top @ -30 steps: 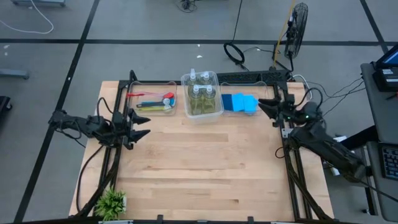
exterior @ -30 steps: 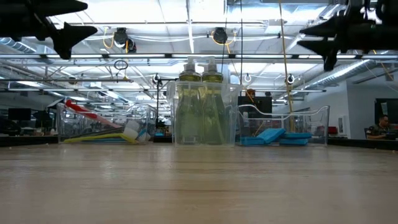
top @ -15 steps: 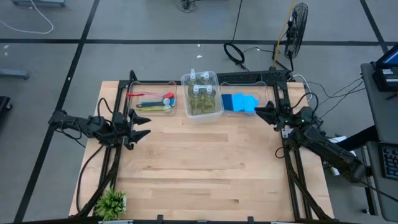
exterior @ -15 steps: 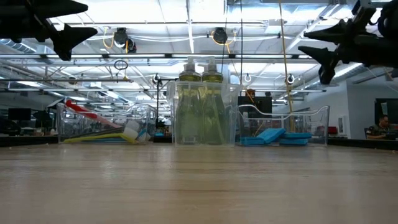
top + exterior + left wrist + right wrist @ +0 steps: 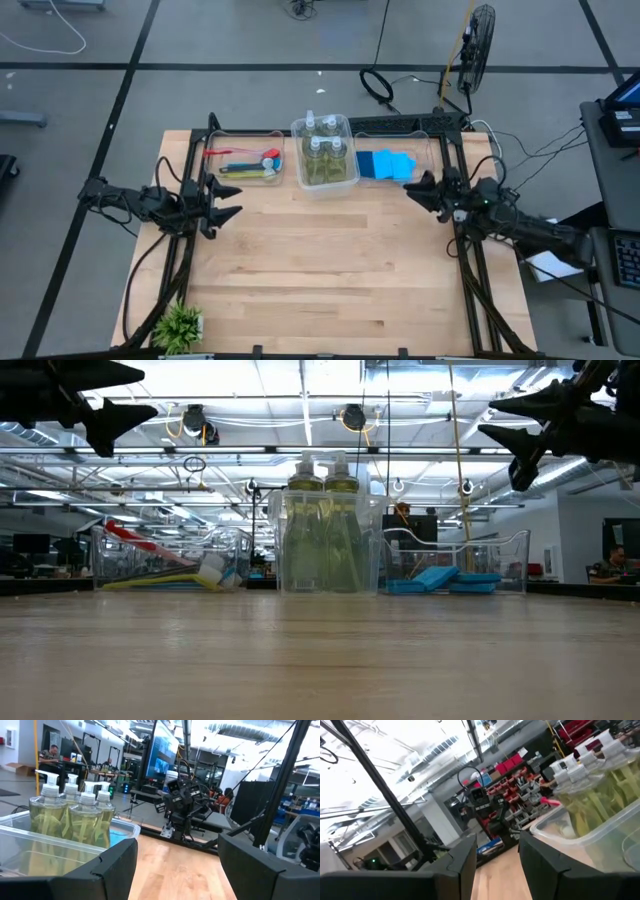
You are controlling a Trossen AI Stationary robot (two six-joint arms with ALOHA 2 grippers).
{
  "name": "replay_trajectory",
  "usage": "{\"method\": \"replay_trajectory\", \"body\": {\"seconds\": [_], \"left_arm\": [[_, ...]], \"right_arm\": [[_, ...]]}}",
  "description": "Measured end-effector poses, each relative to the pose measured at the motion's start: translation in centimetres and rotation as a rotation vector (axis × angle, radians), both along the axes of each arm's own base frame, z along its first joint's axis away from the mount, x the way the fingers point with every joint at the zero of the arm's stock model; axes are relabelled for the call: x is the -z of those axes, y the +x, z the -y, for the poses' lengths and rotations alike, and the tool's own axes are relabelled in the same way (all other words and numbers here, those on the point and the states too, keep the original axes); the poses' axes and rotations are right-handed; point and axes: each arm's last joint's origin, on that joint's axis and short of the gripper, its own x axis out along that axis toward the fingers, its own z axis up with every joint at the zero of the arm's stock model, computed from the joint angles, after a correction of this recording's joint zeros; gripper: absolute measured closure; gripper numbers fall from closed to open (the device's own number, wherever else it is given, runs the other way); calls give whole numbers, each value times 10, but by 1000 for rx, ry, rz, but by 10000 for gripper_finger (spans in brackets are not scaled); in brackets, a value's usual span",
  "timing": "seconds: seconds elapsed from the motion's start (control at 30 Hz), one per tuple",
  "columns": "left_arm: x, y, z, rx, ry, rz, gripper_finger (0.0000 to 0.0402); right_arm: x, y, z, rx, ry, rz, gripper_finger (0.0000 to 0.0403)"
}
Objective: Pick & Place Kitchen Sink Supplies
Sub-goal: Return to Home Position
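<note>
Four bottles (image 5: pixel 326 152) stand in the middle bin (image 5: pixel 297 130) at the far edge of the desk (image 5: pixel 330 260); left pincer (image 5: pixel 236 201) and right pincer (image 5: pixel 412 186) gape empty.

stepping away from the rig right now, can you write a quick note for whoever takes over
Arms: left end effector is open and empty, above the table in front of the left bin. The right end effector is open and empty, in front of the right bin.
Things: brushes lie in the left bin, four bottles stand in the middle bin, and blue sponges lie in the right bin.
Done: every supply in view is binned.
Left: probably only parking the arms.
</note>
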Motion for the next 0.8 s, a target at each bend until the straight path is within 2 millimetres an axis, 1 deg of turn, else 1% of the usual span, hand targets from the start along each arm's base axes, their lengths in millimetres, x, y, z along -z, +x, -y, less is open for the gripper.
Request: {"method": "replay_trajectory", "body": {"seconds": [0.17,0.3,0.43,0.47,0.53,0.67,0.8], "left_arm": [[1,0,1,20,25,-12,128],[1,-3,0,25,19,-4,128],[1,-9,-1,36,31,9,128],[1,-10,0,38,43,9,128],[2,-9,1,44,77,-16,128],[11,-8,3,70,94,-89,128],[14,-8,4,83,111,-118,128]], "right_arm": [[2,2,-3,-6,7,-21,267],[0,1,-3,-8,-3,-3,266],[4,3,-3,-2,-9,-74,265],[0,2,-3,1,-20,-77,266],[-6,1,-3,5,-34,-80,266],[3,3,-2,6,-14,-161,264],[3,3,-3,10,-41,-173,265]]}}
